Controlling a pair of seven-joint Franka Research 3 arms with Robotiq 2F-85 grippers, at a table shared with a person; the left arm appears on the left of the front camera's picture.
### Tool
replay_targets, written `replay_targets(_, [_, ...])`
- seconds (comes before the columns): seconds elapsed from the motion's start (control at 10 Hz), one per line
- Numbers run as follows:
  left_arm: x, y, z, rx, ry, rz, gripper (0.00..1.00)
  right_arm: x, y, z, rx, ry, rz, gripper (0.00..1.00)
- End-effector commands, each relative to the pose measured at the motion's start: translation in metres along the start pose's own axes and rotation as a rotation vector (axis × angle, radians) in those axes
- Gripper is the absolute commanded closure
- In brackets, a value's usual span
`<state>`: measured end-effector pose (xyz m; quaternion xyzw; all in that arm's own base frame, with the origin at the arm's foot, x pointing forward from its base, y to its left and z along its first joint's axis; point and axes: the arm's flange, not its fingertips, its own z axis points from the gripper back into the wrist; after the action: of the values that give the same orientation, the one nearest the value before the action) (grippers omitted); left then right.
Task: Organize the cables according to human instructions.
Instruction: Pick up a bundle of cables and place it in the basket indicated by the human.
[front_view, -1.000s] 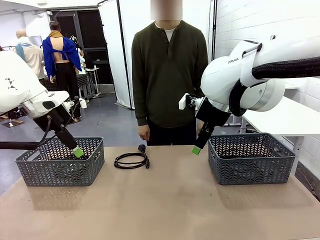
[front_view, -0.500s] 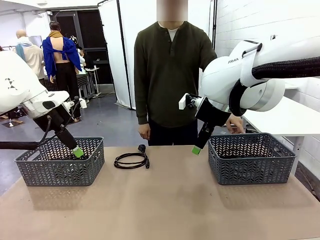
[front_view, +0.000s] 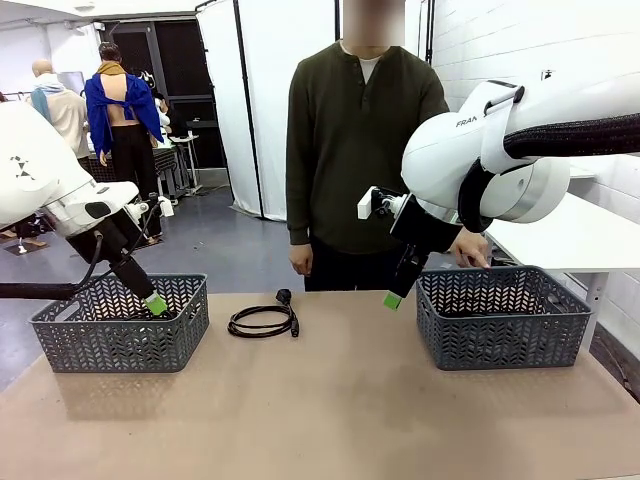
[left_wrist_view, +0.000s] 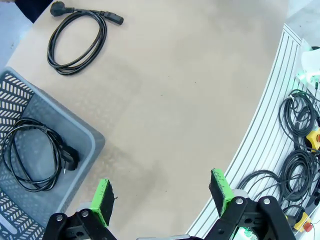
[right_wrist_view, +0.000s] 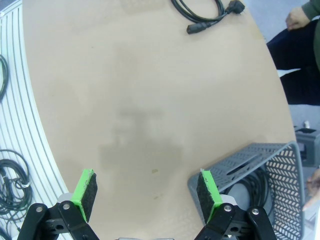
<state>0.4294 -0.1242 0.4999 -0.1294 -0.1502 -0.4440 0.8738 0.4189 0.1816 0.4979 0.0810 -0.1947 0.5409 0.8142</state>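
One coiled black cable lies on the table between the two grey baskets; it also shows at the top of the left wrist view and the right wrist view. Another cable lies inside the left basket. A dark cable rests in the right basket. My left gripper hangs open over the left basket's near right corner. My right gripper hangs open beside the right basket's left wall. The human stands at the far edge, one hand at the right basket's far rim.
The left basket sits at the table's left, the right basket at its right. Bare tabletop lies between them and toward the near edge. Beyond the near edge runs a ribbed rail with loose cords.
The human has stepped toward the right and brought one hand to the far rim of the right basket. Both arms and the cable on the table have stayed put.
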Motion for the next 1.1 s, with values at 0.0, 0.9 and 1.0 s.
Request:
replay_targets(0.0, [0.0021,0.0008,0.0003,0.002,0.0,-0.001,0.0,-0.0007,0.0004,-0.001,-0.004,0.002,-0.001,0.0])
replay_targets(0.9, [0.0021,0.0008,0.0003,0.002,0.0,-0.001,0.0,-0.0007,0.0004,-0.001,-0.004,0.002,-0.001,0.0])
replay_targets(1.0, [0.0021,0.0008,0.0003,0.002,0.0,-0.001,0.0,0.0,0.0,0.0,0.0,0.0,0.0,0.0])
